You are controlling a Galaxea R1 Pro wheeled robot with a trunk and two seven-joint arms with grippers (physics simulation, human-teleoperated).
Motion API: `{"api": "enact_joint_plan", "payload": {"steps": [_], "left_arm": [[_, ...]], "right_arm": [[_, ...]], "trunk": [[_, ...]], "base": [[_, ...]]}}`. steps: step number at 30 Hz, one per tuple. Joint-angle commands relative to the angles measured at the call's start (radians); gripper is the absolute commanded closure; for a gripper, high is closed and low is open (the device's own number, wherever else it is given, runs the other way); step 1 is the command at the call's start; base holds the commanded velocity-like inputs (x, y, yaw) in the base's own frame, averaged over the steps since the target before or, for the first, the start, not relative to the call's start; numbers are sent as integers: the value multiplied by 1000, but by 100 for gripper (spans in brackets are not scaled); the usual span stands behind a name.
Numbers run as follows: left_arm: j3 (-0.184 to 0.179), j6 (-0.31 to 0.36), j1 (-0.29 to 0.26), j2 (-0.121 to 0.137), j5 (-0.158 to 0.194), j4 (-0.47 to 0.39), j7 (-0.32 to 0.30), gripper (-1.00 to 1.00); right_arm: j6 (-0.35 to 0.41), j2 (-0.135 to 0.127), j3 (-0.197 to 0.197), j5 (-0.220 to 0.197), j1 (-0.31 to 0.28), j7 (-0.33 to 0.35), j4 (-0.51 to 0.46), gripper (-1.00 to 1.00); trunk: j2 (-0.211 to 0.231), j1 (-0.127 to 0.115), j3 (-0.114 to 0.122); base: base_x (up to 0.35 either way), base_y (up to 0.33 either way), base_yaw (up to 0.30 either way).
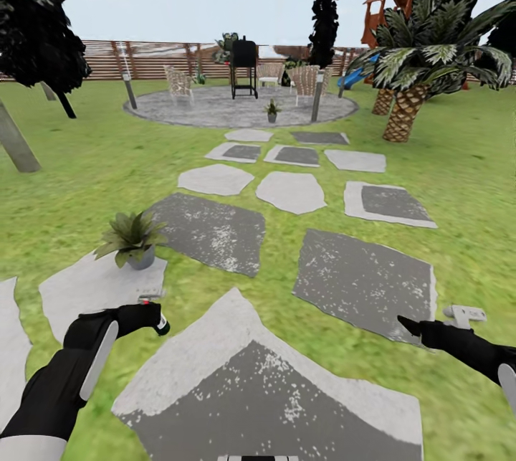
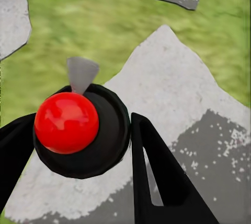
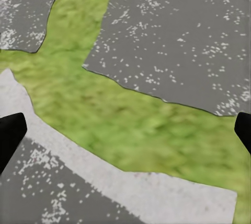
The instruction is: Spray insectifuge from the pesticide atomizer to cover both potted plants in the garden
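My left gripper (image 1: pixel 147 317) is shut on the pesticide atomizer (image 1: pixel 159 323), low over a pale stepping stone. In the left wrist view the atomizer (image 2: pixel 99 130) is seen end-on: a round black body with a red tip and a grey trigger, held between my two black fingers (image 2: pixel 157 172). One potted plant (image 1: pixel 132 237), a green rosette in a grey pot, stands on a pale stepping stone just beyond that hand. The other potted plant (image 1: pixel 271 110) sits far off on the round patio. My right gripper (image 1: pixel 412 325) is open and empty over grass (image 3: pixel 125 135) between stones.
Grey stepping stones (image 1: pixel 215 231) lead across the green lawn to the paved patio (image 1: pixel 215 108), which holds chairs, a black grill (image 1: pixel 244 67) and lamp posts. A big palm (image 1: pixel 412 88) stands at the right, dark trees at the left, and a slat fence (image 1: pixel 150 59) behind.
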Motion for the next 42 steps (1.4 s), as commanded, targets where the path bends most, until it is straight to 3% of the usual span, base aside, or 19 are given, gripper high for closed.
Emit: {"api": "enact_joint_plan", "payload": {"steps": [1, 42], "left_arm": [[1, 6, -1, 0, 6, -1, 0, 100], [0, 8, -1, -2, 5, 1, 0, 100]], "right_arm": [[5, 0, -1, 1, 0, 5, -1, -100], [5, 0, 1, 6, -1, 5, -1, -100]], "trunk": [[0, -1, 3], [273, -151, 132]], "base": [[0, 0, 5], [0, 0, 231]]}}
